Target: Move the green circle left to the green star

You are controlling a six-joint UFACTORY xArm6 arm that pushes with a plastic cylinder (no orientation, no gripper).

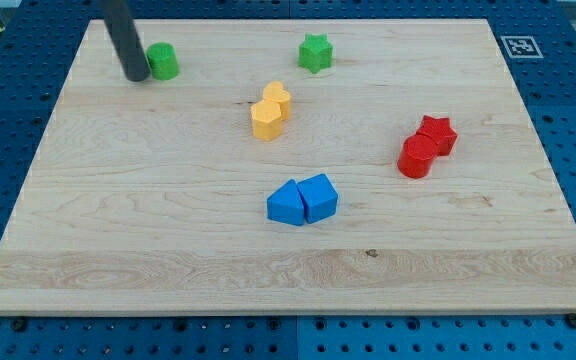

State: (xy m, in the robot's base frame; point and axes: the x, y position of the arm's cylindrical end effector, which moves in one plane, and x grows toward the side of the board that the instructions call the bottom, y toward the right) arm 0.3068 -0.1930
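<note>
The green circle [163,61] is a short green cylinder near the view's top left of the wooden board [168,230]. My tip [136,77] is at the end of the dark rod and stands right against the circle's left side. The green star [315,52] lies near the view's top centre, well to the right of the circle.
Two yellow blocks [270,111] touch each other at the centre, below and between the green blocks. Two blue blocks [302,200] sit together lower down. A red star [436,133] and a red cylinder [417,158] touch at the right.
</note>
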